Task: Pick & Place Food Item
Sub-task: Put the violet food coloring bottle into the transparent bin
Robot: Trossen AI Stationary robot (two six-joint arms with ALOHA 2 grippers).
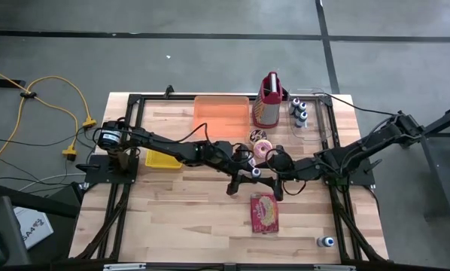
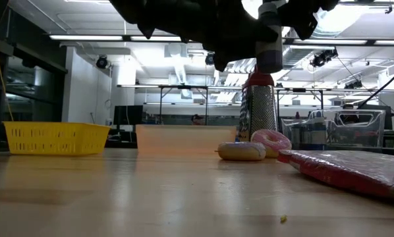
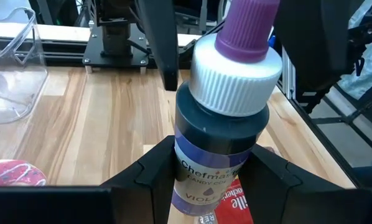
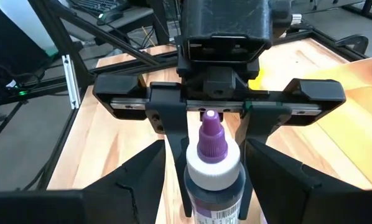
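1. Nearest the front edge, a small bottle point(image 1: 327, 242) stands alone by the right corner. The wood left of it is bare across the whole front strip.
2. A red packet point(image 1: 264, 212) lies flat just behind, right of centre.
3. Over mid-table the two arms meet tip to tip, lifted off the wood. The left gripper point(image 3: 214, 177) is clamped on the body of the violet bottle point(image 3: 226, 124). The right gripper point(image 4: 206, 165) faces it with its fingers point(image 3: 164, 43) spread either side of the cap, seemingly not touching.
4. Just behind them sit a pink donut point(image 2: 271, 139) and a pale donut point(image 2: 242, 151), side by side.
5. A yellow basket point(image 1: 163, 159) sits to the left, near the left arm's base.
6. Along the far edge stand an orange tray point(image 1: 221, 111), a grater point(image 1: 269, 102) and a clear box point(image 1: 304, 114) with bottles, close together.
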